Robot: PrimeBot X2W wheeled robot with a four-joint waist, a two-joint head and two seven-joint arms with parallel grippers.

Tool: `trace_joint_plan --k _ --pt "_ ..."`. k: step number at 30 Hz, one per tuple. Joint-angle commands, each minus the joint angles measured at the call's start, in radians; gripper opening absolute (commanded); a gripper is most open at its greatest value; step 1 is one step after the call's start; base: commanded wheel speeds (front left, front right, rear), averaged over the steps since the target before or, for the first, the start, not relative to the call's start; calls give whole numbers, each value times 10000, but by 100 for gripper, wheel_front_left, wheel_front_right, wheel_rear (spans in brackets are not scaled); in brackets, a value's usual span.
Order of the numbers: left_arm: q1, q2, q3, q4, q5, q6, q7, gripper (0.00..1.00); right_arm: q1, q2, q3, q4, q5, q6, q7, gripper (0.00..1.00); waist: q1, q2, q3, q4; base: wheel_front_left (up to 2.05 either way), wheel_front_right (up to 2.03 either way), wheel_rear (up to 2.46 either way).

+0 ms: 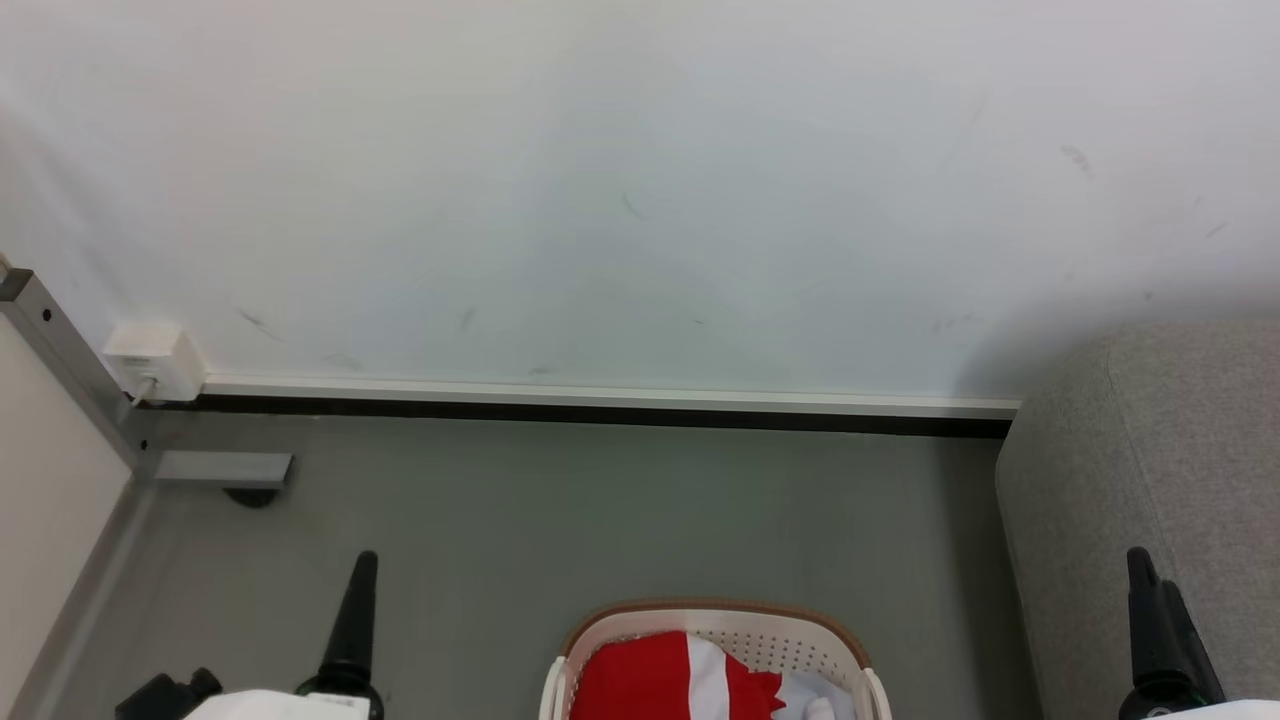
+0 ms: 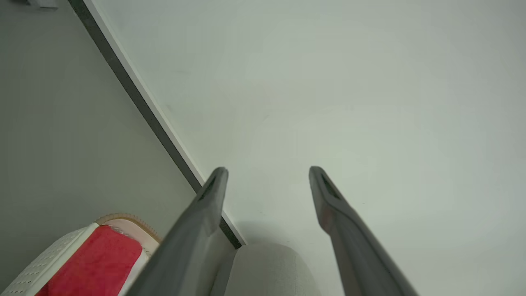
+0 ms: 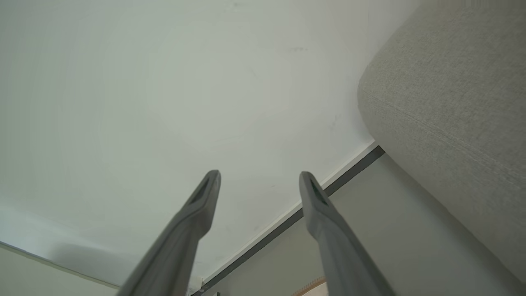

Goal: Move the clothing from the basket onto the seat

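The cream basket (image 1: 585, 650) with a brown rim sits on the floor at the bottom centre, holding the clothing (image 1: 645, 680), a red garment with a white stripe and a pale piece beside it. The grey seat (image 1: 1150, 480) rises at the right. My left gripper (image 1: 355, 610) points up at the lower left, apart from the basket. My right gripper (image 1: 1155, 610) stands at the lower right in front of the seat. The left wrist view shows the left gripper (image 2: 267, 170) open and empty, with the basket (image 2: 53, 257) and clothing (image 2: 102, 259) at lower left. The right gripper (image 3: 259, 174) is open and empty beside the seat (image 3: 456, 90).
A white wall (image 1: 640, 180) with a pale skirting and dark strip (image 1: 600, 410) closes off the grey floor (image 1: 600, 510) behind the basket. A white socket box (image 1: 155, 360) and a grey metal frame with a foot (image 1: 225, 470) stand at the left.
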Motion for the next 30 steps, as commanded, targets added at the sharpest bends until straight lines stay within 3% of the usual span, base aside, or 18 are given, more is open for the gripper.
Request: trace_joint_plan --k 1,13,30 --pt "-53 81 -60 -228 558 54 -98 100 -26 -158 32 -237 -540 -6 -106 100 0 -1 -7 12 0 0 0" --pt "112 97 -421 -394 2876 257 -526 100 155 -314 158 -243 -2945 -8 -539 100 0 -1 -90 124 0 0 0" --pt "285 117 -705 -635 5556 374 -1057 100 285 -435 365 -188 -5306 -12 -1070 100 0 -1 -168 284 0 0 0"
